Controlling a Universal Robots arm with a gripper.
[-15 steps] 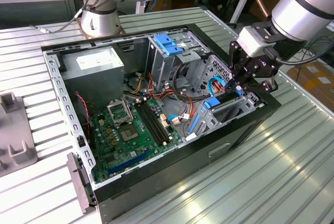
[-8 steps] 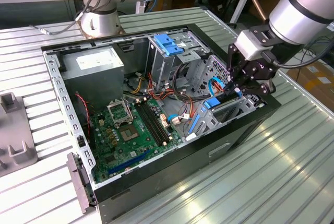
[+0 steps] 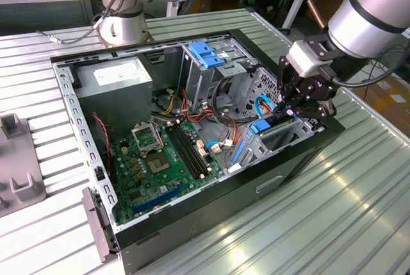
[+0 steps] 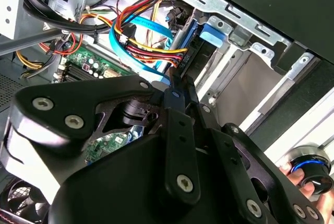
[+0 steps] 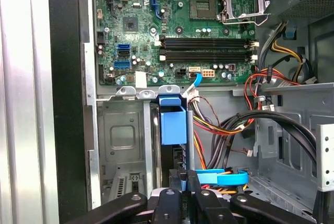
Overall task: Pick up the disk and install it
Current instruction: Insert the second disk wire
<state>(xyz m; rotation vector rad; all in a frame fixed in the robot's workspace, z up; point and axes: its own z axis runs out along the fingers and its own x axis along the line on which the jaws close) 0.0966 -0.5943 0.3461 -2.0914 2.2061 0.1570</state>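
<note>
The black end effector (image 4: 177, 85) fills the foreground of the second wrist view, its fingers drawn narrow, close together on the disk's edge. The disk (image 5: 172, 119) stands on edge in the slot of the lower drive cage (image 5: 122, 135) at the case's front corner, its blue carrier tab uppermost, its long axis running down into the bay. The first wrist view shows the motherboard (image 5: 177, 20) and memory slots beyond the cage; the second shows bundled coloured cables (image 4: 141, 36). The exterior view shows the open computer case (image 3: 192, 224) lying on the ribbed tabletop (image 3: 359, 211), the end effector (image 3: 291, 111) lowered over the disk (image 3: 259, 126).
</note>
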